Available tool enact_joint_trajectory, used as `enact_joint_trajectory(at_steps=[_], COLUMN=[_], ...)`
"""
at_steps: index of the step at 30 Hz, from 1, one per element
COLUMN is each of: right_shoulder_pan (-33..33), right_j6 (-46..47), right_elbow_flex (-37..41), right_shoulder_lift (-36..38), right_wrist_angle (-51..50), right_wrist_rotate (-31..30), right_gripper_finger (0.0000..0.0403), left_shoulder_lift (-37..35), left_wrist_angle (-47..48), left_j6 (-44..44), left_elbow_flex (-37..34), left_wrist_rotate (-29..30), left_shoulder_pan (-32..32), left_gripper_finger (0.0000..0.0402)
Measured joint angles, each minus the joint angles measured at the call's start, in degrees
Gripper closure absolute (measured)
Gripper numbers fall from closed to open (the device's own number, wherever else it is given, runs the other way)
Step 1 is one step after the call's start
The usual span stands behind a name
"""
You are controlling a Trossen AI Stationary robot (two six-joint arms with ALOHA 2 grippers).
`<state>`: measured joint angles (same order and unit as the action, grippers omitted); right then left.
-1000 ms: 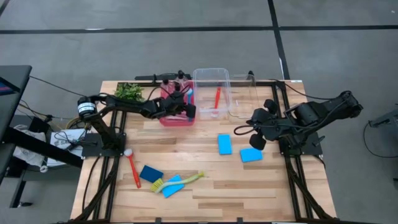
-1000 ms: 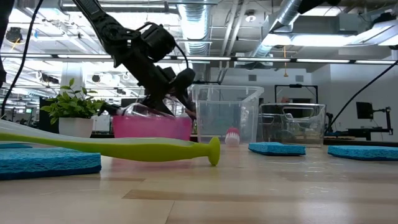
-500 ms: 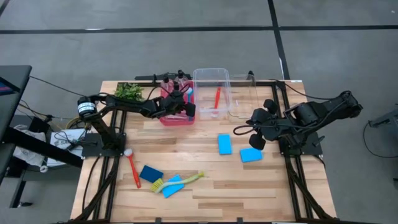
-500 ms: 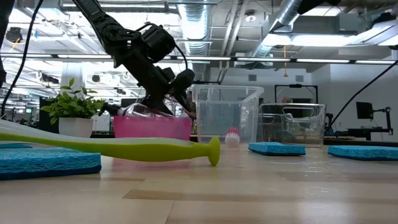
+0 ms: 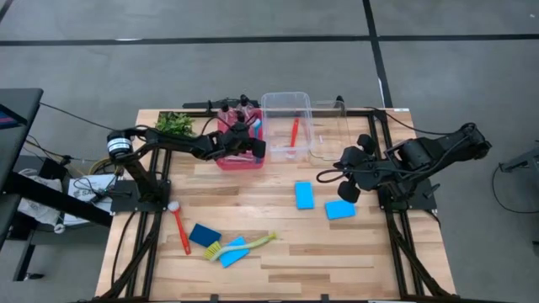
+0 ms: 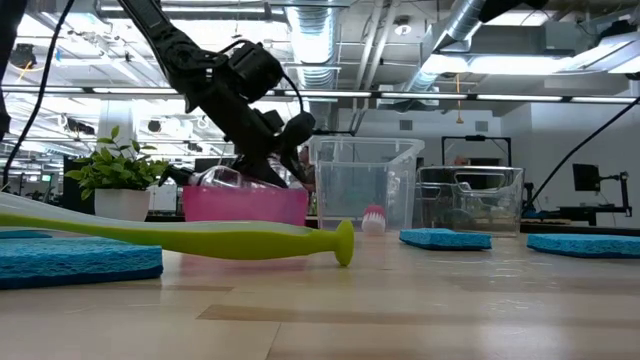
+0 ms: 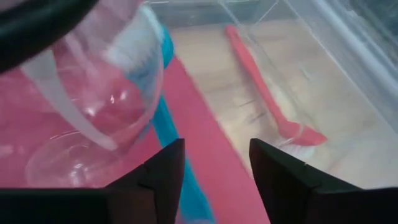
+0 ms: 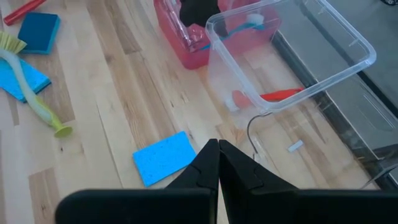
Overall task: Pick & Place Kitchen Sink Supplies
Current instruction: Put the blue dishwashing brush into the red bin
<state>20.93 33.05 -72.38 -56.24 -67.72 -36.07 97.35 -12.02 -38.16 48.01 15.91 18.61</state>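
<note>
A blue brush [image 7: 166, 112] lies in the red tray [image 5: 238, 157] at the back of the table [image 5: 278, 252], its white bristle head resting against a clear bottle [image 7: 93, 124] that also sits in the tray. The left gripper [image 7: 211, 165] hangs just over the tray, its fingers spread apart with the blue handle showing between them — they touch nothing that can be made out. In the low view the left gripper [image 6: 285, 160] reaches down behind the tray's pink wall.

Just beside the tray stands a clear bin [image 5: 286, 105] holding a red brush [image 5: 295, 130]; a second clear bin [image 5: 333, 147] is next to that. A leafy plant [image 5: 175, 124] stands at the tray's other side.

Out on the bare wood, two blue sponges [image 5: 304, 194] lie near the right arm, the second [image 5: 339, 209] just beyond the first. Toward the front edge lie another red brush [image 5: 180, 227], a darker blue sponge [image 5: 204, 234], a lighter one [image 5: 234, 251], and a yellow-green brush [image 5: 244, 244] across it.

The right gripper [image 8: 217, 165] waits above the table near the two sponges, fingers pressed together — holding nothing.
</note>
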Motion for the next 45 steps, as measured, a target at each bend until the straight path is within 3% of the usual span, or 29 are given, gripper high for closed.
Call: enact_joint_trajectory(at_steps=[6, 28, 45], right_shoulder_pan=[0.0, 0.0, 0.0], right_j6=[0.5, 1.1, 1.4], right_elbow_flex=[0.0, 0.0, 0.0], right_shoulder_lift=[0.0, 0.0, 0.0], right_wrist_angle=[0.2, 0.2, 0.5], right_wrist_rotate=[0.0, 0.0, 0.0], right_gripper_finger=[0.0402, 0.0402, 0.0402], left_shoulder_lift=[3.6, 3.2, -5.2], left_wrist_angle=[-5.6, -3.5, -0.5], left_j6=[0.5, 0.5, 2.1], left_elbow_flex=[0.1, 0.1, 0.0], left_wrist_rotate=[-2.0, -0.2, -1.9], left_shoulder_pan=[0.0, 0.0, 0.3], left_gripper_finger=[0.0222, 0.0275, 0.0386])
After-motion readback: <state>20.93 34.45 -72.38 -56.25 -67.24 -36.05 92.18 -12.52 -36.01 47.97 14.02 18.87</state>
